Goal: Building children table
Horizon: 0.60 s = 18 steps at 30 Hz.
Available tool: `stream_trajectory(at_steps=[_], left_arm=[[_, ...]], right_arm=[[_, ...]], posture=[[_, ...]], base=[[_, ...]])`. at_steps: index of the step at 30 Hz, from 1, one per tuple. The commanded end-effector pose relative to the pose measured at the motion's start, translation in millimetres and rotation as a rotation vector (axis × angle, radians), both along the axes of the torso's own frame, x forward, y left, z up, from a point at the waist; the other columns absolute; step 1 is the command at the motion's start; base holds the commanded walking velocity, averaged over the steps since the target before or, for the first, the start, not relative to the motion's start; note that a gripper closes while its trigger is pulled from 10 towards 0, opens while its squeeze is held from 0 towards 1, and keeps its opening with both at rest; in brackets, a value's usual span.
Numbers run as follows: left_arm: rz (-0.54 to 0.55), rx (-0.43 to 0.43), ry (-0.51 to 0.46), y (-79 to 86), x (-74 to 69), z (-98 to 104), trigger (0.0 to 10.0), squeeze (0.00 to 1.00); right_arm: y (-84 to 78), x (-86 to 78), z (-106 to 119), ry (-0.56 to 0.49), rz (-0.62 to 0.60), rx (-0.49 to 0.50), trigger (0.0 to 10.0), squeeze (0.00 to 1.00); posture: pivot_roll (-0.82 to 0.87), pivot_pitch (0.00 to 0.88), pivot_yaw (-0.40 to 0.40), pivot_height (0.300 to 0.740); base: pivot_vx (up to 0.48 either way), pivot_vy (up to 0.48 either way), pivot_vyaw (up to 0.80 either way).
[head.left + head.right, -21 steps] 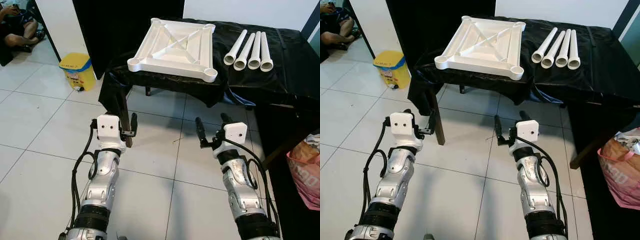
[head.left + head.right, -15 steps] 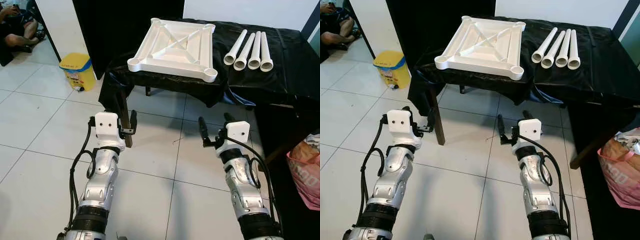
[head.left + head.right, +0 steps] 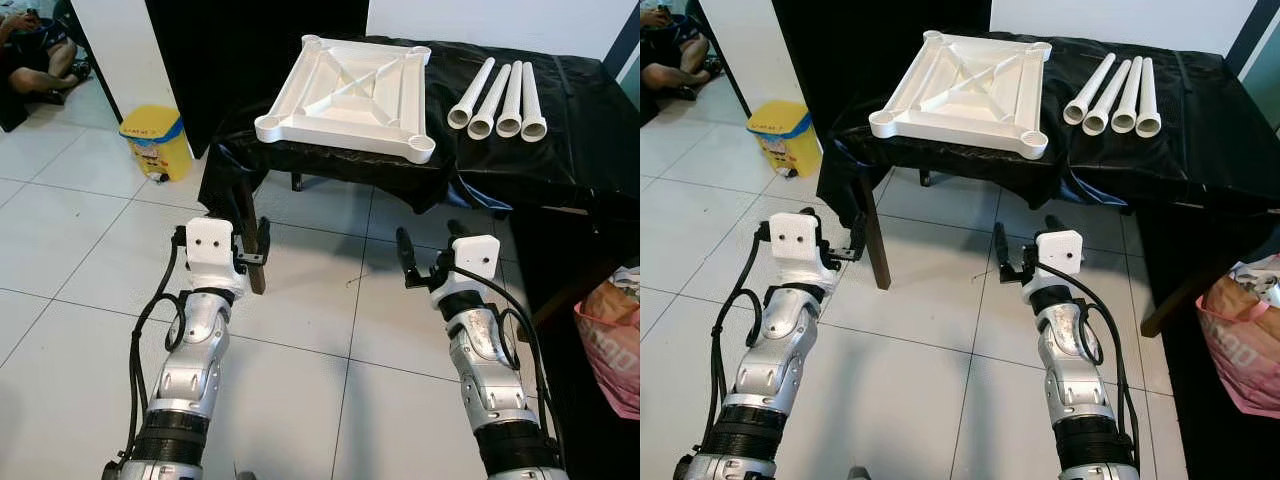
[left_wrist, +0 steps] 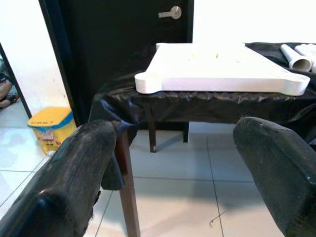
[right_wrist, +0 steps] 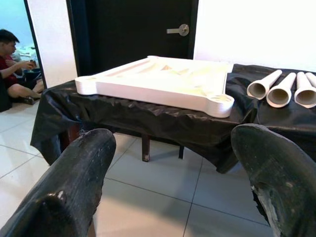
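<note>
A white square tabletop (image 3: pixel 345 95) lies upside down on a low table draped in black cloth (image 3: pixel 560 150), with a socket at each corner. To its right, several white tube legs (image 3: pixel 497 100) lie side by side on the cloth. My left gripper (image 3: pixel 222 235) is held a little above table height, short of the table's near left corner, and it is open and empty. My right gripper (image 3: pixel 428 238) is level with it in front of the table's front edge, also open and empty. Each wrist view looks between its own fingers at the tabletop (image 4: pixel 217 74) edge-on.
A wooden table leg (image 3: pixel 248 240) stands just beside my left gripper. A yellow bin (image 3: pixel 155 140) sits on the floor to the left, and a person (image 3: pixel 35 60) sits at the far left. A pink bag (image 3: pixel 610 340) rests at the right. A dark door (image 5: pixel 133 29) is behind the table.
Both arms have edged slightly upward. Both grippers stay open and empty.
</note>
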<state>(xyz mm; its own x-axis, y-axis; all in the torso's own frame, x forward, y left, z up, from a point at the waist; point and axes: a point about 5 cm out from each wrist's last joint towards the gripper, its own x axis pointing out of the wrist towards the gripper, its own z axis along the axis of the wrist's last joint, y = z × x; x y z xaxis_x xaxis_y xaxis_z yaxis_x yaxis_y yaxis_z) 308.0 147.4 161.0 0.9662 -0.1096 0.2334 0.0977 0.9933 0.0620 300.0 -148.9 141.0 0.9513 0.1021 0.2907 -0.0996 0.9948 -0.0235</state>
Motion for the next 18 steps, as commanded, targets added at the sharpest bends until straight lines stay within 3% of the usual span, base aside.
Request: stream_trajectory(at_steps=[1, 5, 18], left_arm=[[-0.079, 0.035, 0.031, -4.4, -2.7, -3.6, 10.0, 0.0], [-0.071, 0.064, 0.038, -4.4, -2.3, -3.7, 10.0, 0.0], [-0.095, 0.049, 0.042, -10.2, 2.5, -0.6, 10.0, 0.0]], right_arm=[[0.0, -1.8, -1.1, 0.014, 0.0, 0.001, 10.0, 0.0], [-1.0, -2.1, -1.0, 0.023, 0.014, -0.014, 10.0, 0.0], [-4.6, 2.2, 5.4, 0.008, 0.01, -0.018, 10.0, 0.0]], posture=[[0.05, 0.073, -0.013, 0.74], [0.05, 0.074, -0.021, 0.74], [0.03, 0.056, -0.019, 0.74]], base=[[0.0, 0.0, 0.0], [0.0, 0.0, 0.0], [0.0, 0.0, 0.0]])
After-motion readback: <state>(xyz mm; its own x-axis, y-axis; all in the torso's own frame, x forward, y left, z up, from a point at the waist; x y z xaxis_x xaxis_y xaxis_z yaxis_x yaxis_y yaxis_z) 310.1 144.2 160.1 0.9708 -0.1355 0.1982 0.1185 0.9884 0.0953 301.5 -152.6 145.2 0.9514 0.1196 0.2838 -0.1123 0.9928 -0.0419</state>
